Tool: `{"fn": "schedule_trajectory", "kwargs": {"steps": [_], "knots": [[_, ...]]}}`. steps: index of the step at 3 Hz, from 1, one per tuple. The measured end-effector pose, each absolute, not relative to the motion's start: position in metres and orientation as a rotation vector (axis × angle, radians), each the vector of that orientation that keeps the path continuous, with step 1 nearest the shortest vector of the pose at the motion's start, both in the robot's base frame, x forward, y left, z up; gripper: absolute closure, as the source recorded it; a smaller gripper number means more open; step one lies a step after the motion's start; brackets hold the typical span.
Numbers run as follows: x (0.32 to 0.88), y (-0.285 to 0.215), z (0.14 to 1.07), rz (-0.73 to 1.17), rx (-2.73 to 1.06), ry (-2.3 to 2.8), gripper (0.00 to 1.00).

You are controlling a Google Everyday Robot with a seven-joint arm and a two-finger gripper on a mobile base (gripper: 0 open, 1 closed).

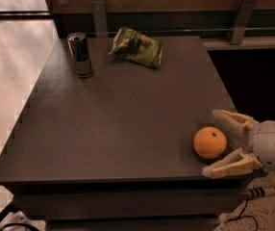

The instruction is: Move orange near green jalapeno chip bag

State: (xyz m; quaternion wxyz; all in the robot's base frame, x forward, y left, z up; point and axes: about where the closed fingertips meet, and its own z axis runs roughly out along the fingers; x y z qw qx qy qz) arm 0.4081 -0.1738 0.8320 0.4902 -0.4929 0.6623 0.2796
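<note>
Camera view: hand (211, 143) at front-rt corner of tabletop (118, 124), fingers spread wide, released, gripping nothing. Btwn the two fingers, orange (210, 142) (contact w/ either finger unclear), resting near front edge. Far back, well apart from orange: green jalapeno chip bag (138, 47), lying flat. Upright just left of bag: drink can (81, 55).

No words, brands or numbers can be read anywhere. The green chip bag (138, 47) carries dark and pale print, and the can (80, 54) has a blue-and-silver label, but both are illegible. The gripper (209, 143) sits at the worktop's (118, 124) front right corner, its jaws spread either side of the orange (208, 141).
</note>
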Motion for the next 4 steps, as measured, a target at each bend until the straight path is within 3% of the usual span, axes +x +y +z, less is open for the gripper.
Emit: {"fn": "schedule_trajectory", "kwargs": {"steps": [3,4], "knots": [[0.4080,-0.1681,0.8343,0.681,-1.210,1.602,0.88],[0.4079,-0.1664,0.8350,0.682,-1.214,1.600,1.00]]}}
